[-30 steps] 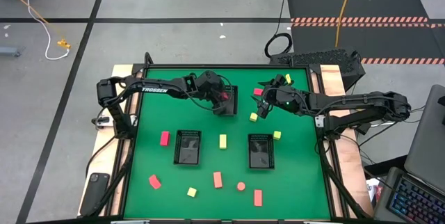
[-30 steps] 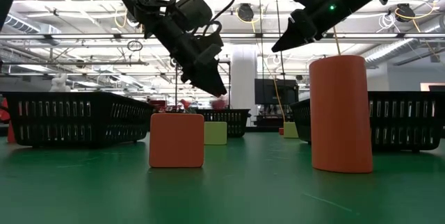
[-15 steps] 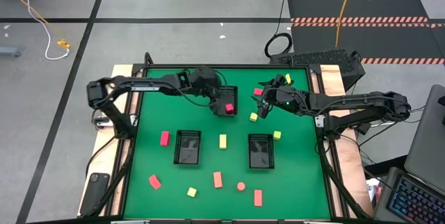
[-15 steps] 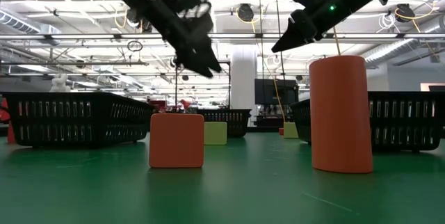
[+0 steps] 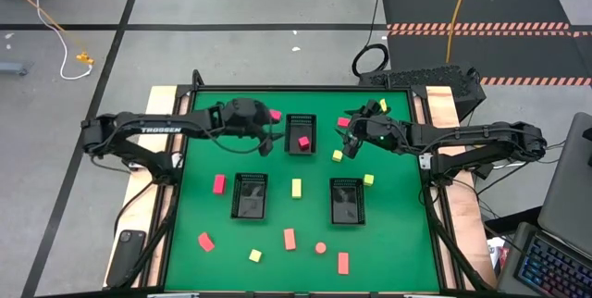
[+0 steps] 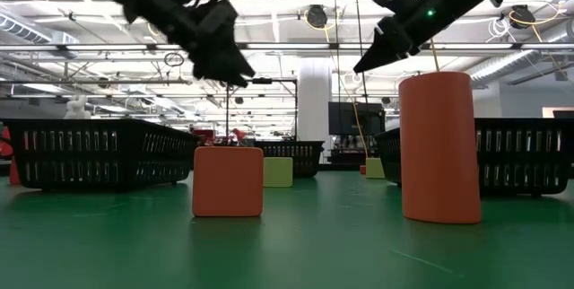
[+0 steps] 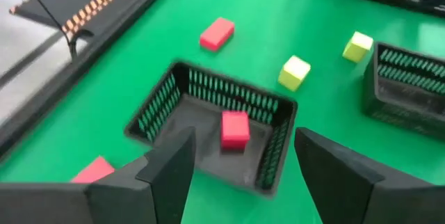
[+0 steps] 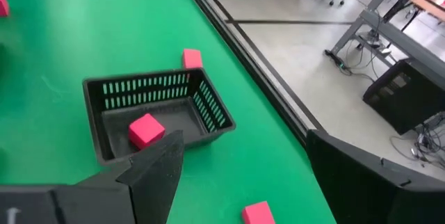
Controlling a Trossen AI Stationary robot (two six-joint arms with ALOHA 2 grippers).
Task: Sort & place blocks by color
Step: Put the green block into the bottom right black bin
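A pink-red cube lies on the floor of the far black tray; the left wrist view shows that cube too. My left gripper hangs open in the air just left of that tray and touches nothing. My right gripper hovers open to the tray's right, above a yellow block. More pink-red blocks, salmon blocks and yellow blocks lie scattered on the green mat.
Two more black trays sit mid-table. Near the table's near edge lie a round salmon piece, a salmon bar, a yellow block and a pink one. Yellow blocks lie on the right.
My left gripper has drawn back from over the far tray toward the table's left edge and has risen. The pink-red cube that was at its fingers now lies uncovered in that tray.
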